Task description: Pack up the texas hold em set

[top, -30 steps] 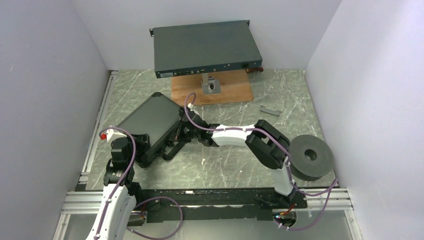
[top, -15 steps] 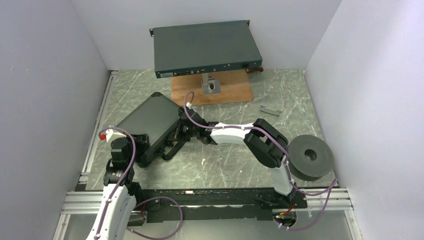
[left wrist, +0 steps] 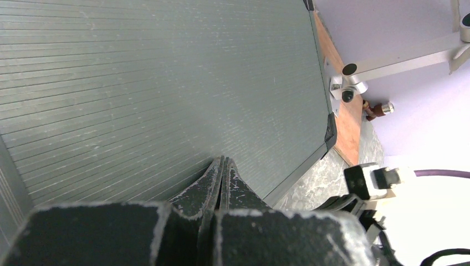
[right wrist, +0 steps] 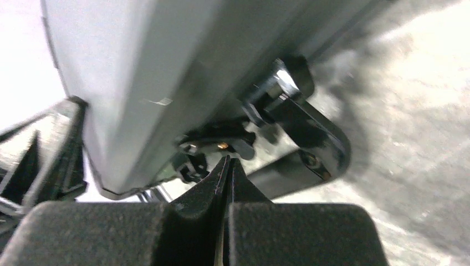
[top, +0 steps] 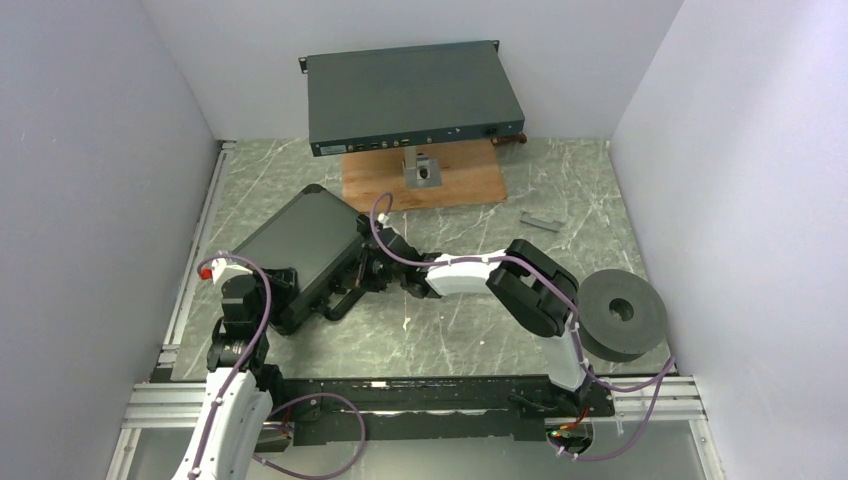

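The black case lies closed on the marble table, left of centre, with its handle at the near right side. My left gripper is shut, its tips resting on the ribbed lid near the near corner; its tips show in the left wrist view. My right gripper is shut and empty, its tips just under a latch on the case's front edge, beside the handle. Chips, dice, disc and marker are out of view.
The big grey rack unit stands on a wooden board at the back. A thick dark foam ring lies at the near right. A small grey bar lies right of centre. Walls close in both sides.
My right arm has shifted slightly nearer along the case's front edge. The case and my left gripper have not visibly moved.
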`<action>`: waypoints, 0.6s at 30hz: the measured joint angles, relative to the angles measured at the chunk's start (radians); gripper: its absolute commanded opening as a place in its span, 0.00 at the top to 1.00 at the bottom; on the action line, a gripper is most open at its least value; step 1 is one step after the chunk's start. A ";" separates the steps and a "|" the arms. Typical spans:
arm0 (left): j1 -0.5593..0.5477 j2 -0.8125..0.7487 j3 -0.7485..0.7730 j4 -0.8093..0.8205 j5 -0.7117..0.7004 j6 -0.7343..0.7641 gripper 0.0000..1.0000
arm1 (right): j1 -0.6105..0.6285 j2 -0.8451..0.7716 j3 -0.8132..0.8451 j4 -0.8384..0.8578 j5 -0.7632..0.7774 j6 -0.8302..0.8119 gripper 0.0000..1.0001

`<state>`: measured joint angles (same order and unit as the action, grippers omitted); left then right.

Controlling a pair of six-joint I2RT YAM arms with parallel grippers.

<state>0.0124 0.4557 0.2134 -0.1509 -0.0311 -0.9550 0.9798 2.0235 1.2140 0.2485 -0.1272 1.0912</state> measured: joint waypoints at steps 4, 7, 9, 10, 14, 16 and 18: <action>0.000 0.000 0.000 0.000 0.000 0.000 1.00 | 0.004 0.001 -0.041 -0.006 -0.004 0.000 1.00; 0.000 0.001 0.000 0.000 0.000 0.000 1.00 | 0.007 0.004 -0.048 -0.002 -0.012 0.001 1.00; 0.000 0.001 0.000 0.000 0.000 0.000 1.00 | 0.009 0.006 -0.048 0.007 -0.014 0.001 1.00; 0.000 0.001 0.000 0.000 0.000 0.000 1.00 | 0.010 0.006 -0.049 0.012 -0.017 0.001 1.00; 0.000 0.001 0.000 0.000 0.000 0.000 1.00 | 0.010 0.007 -0.059 0.043 -0.021 0.001 1.00; 0.000 0.001 0.000 0.000 0.000 0.000 1.00 | 0.010 0.007 -0.062 0.051 -0.020 0.001 1.00; 0.000 0.003 0.000 0.001 0.000 0.000 1.00 | 0.010 0.008 -0.062 0.058 -0.020 0.001 1.00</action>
<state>0.0124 0.4583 0.2138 -0.1497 -0.0311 -0.9550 0.9901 2.0312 1.1522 0.3061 -0.1474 1.0924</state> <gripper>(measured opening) 0.011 0.007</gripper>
